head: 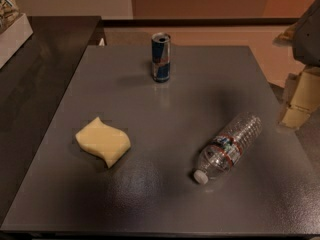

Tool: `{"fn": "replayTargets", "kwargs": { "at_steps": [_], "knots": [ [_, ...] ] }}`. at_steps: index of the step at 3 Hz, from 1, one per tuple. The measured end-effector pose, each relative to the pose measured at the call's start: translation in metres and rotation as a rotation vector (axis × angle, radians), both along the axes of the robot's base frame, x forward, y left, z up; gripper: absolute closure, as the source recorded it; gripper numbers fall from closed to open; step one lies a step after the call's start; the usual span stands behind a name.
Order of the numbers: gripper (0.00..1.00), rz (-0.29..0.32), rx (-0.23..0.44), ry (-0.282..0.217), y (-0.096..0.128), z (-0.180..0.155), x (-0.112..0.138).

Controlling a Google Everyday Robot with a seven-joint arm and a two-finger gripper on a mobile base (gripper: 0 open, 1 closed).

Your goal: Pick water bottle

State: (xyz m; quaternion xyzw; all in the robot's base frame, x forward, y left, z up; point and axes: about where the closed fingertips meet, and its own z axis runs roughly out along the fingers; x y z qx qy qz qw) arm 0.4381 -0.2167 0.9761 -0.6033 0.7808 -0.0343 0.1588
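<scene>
Leftmost, a dark counter (40, 84) butts against the grey table (150, 204) where everything sits. On the table's left half a yellow sponge (102, 141) lies flat, well apart from the other 2 items, so it should not get in the way of a reach.

Toward the far edge, near the middle, a blue-and-silver can (161, 57) stands upright. It is a distractor, and it is far enough from the target not to crowd it.

Right of centre, the water bottle (228, 148) lies on its side at a diagonal. Its white cap points to the near left and its base to the far right, with the label band around its middle. Lying down, it offers its ribbed body from above, so a grasp across the middle looks most sensible. Being round, it may roll if it is nudged.

At the right edge, off the table and beyond the bottle's base, hangs the gripper (299, 104). It is not touching the bottle, and it is open. The pick is not yet begun.
</scene>
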Motion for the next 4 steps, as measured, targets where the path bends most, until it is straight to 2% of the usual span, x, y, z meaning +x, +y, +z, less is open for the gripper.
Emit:
{"fn": "replayTargets", "kwargs": {
  "at_steps": [1,2,4],
  "knots": [
    [0.0,0.0,0.0,0.0,0.0,0.0,0.0],
    [0.0,0.09,-0.02,0.013,0.009,-0.006,-0.006],
    [0.0,0.45,-0.083,0.067,0.043,-0.041,-0.036]
  ]
}}
